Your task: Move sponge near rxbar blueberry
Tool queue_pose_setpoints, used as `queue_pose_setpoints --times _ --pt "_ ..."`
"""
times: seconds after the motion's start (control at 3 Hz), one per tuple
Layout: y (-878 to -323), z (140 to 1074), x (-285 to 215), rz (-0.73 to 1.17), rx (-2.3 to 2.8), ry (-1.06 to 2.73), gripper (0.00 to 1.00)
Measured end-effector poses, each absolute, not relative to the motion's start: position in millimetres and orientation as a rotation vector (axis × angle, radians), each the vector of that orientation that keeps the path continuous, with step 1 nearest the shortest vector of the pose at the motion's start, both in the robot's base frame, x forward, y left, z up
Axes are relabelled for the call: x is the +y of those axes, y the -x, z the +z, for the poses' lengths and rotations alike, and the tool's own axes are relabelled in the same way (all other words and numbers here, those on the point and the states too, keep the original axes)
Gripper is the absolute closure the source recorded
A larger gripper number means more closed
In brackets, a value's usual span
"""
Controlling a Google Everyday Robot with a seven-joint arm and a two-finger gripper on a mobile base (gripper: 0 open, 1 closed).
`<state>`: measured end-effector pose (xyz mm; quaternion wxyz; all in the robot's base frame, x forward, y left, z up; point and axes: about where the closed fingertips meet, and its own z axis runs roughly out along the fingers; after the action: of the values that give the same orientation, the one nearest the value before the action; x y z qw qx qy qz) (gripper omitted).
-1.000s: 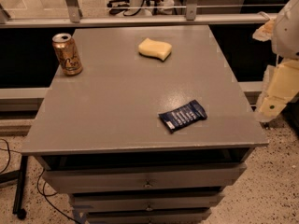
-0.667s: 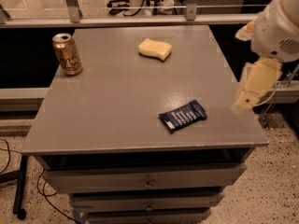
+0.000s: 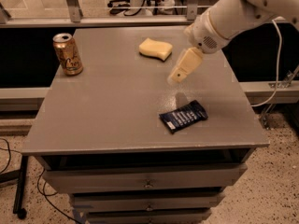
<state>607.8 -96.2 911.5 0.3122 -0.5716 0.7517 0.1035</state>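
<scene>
One view only, the camera view, so everything below comes from it, and I'll place things off the bar.

The rxbar blueberry (image 3: 183, 116), a flat dark blue rectangular wrapper with crimped ends, lies skewed on the grey flat-topped table (image 3: 103, 106), toward its near right part.

The sponge (image 3: 155, 49), a pale yellow foam block with wavy edges, sits well beyond the bar toward the far edge and slightly left of it. The two are well apart and nothing is touching the sponge.

The cream-coloured gripper (image 3: 175, 77) hangs from the white arm (image 3: 233, 13), above the table and between the bar and the sponge. It sits a bit nearer the sponge, just to that block's right. I cannot tell if the claw is open or closed from here.

My read on the step: this is the approach, with no grasp made yet. For the next move I'd bring the claw over the sponge, line it up across the short side and drop down onto it. Then carry the sponge toward the bar and set it down just beside, not on top.

Writing: there is white lettering on the wrapper, but I can't read it. The gold metal drink can (image 3: 67, 54), far left of the bar and beyond it, shows a dark graphic and no legible brand.
</scene>
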Motion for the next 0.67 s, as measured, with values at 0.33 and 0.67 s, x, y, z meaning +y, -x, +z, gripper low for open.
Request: queue_pose_setpoints --times 0.33,0.67 --pt "-676.7 889.9 -65.7 0.343 1.934 1.415 0.00" --pt "-730.0 869.5 -56.2 0.381 1.933 1.321 0.00"
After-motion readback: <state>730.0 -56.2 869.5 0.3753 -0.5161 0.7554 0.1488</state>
